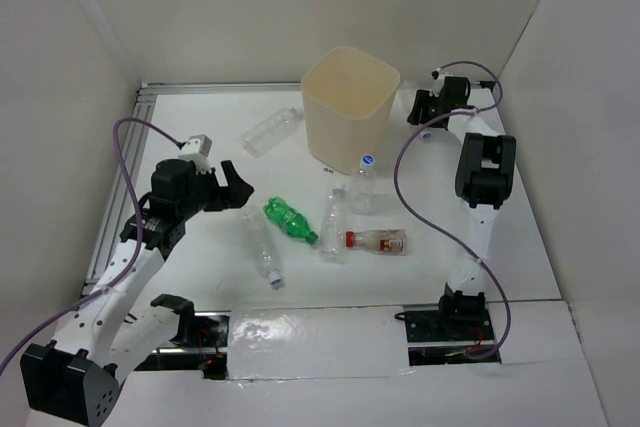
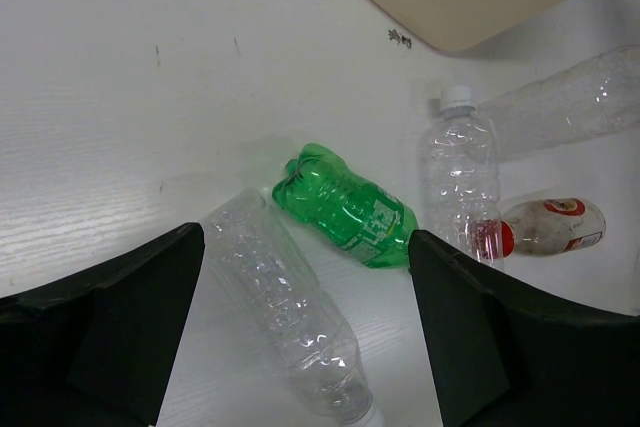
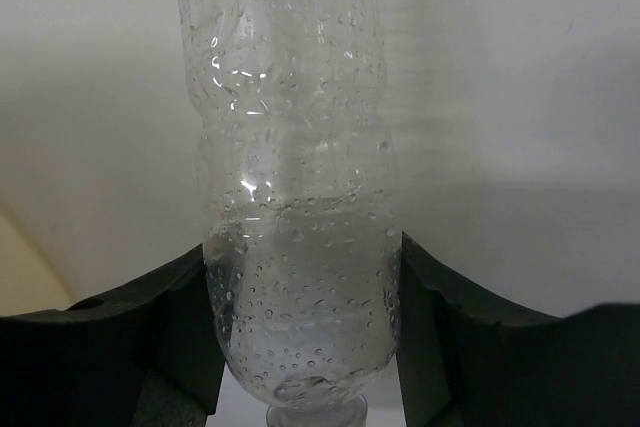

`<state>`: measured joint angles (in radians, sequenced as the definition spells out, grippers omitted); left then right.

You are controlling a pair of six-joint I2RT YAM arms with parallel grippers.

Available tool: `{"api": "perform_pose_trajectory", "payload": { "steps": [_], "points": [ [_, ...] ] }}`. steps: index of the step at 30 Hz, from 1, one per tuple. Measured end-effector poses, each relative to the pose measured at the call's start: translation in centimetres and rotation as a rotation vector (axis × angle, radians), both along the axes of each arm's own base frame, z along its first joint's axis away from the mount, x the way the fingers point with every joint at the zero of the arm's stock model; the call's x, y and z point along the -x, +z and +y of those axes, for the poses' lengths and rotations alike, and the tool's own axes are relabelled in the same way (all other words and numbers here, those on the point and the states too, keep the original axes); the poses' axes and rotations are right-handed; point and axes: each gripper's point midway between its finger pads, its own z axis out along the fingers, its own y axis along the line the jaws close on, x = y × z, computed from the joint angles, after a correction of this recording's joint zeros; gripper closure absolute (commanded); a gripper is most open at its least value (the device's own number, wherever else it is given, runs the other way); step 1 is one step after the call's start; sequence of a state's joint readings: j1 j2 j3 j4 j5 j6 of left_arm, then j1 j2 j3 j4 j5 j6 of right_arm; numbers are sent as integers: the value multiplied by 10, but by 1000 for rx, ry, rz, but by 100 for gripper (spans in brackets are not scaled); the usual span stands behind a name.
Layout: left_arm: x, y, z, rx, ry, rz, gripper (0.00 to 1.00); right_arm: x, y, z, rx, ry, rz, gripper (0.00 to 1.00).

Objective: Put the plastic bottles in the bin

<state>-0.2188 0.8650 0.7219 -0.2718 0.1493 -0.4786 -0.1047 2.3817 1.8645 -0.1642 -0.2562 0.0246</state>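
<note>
**A:** Bottles (image 1: 333,225), where are they?
**B:** Five are bunched mid-table in front of the bin (image 1: 345,132). The green bottle (image 1: 288,219), red-label bottle (image 1: 378,240), white-cap bottle (image 2: 462,182) and clear bottle (image 1: 262,245) all lie flat. The blue-cap bottle (image 1: 364,185) stands just beside the bin wall. A lone bottle (image 1: 272,131) lies left of the bin, apart from the rest. One more is in the right gripper.
**A:** Fingers?
**B:** The right gripper (image 3: 300,277) is clamped on a wet bottle (image 3: 295,147), a finger on each side, just right of the bin. The left gripper (image 2: 300,327) is spread wide and holds nothing. It hangs over the clear bottle, next to the green one.
**A:** Surface, room?
**B:** White table (image 1: 200,127), with white walls (image 1: 250,7) left, back and right. A metal rail (image 1: 118,182) runs along the left and far edges. A shiny sheet (image 1: 310,342) lies at the near edge, between the arm bases.
**A:** Space to move?
**B:** There is bare table left of the bunch and along the right side. The bin sits near the back edge. The right arm is near the right wall.
</note>
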Motion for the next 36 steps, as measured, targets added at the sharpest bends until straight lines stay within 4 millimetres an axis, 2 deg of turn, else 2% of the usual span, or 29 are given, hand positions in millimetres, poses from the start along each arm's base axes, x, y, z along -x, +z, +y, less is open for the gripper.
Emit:
{"api": "perform_pose_trajectory", "payload": {
  "steps": [2, 4, 6, 9, 11, 13, 15, 17, 19, 23, 26, 33, 36],
  "points": [
    [-1, 1, -3, 1, -8, -6, 4, 20, 15, 0, -26, 42, 7, 80],
    [-3, 1, -5, 4, -15, -14, 4, 38, 49, -1, -14, 93, -26, 80],
    [-4, -1, -7, 5, -22, -17, 4, 50, 105, -5, 40, 139, -129, 75],
    [-8, -4, -9, 7, -28, -17, 4, 73, 223, 1, 189, 231, -382, 70],
    [-9, -7, -11, 9, -36, -13, 4, 95, 301, 19, 304, 312, -573, 69],
    [-10, -9, -14, 10, -49, -11, 4, 116, 351, 40, 406, 393, -706, 67],
    [-12, -10, -18, 12, -63, -12, 4, 131, 382, 61, 492, 469, -802, 67],
    [-13, -11, -19, 11, -71, -12, 4, 135, 392, 81, 574, 540, -853, 66],
    [-13, -11, -19, 0, -81, -18, 4, 131, 386, 97, 631, 601, -850, 66],
    [-13, -10, -19, -6, -90, -25, 4, 115, 354, 121, 695, 701, -791, 61],
    [-13, -13, -19, -9, -94, -25, 3, 108, 332, 136, 736, 765, -745, 53],
    [-11, -16, -19, -21, -104, -28, 3, 114, 328, 177, 933, 901, -779, 45],
    [-12, -15, -19, -22, -105, -30, 3, 117, 327, 189, 1040, 962, -795, 41]
  ]
}}
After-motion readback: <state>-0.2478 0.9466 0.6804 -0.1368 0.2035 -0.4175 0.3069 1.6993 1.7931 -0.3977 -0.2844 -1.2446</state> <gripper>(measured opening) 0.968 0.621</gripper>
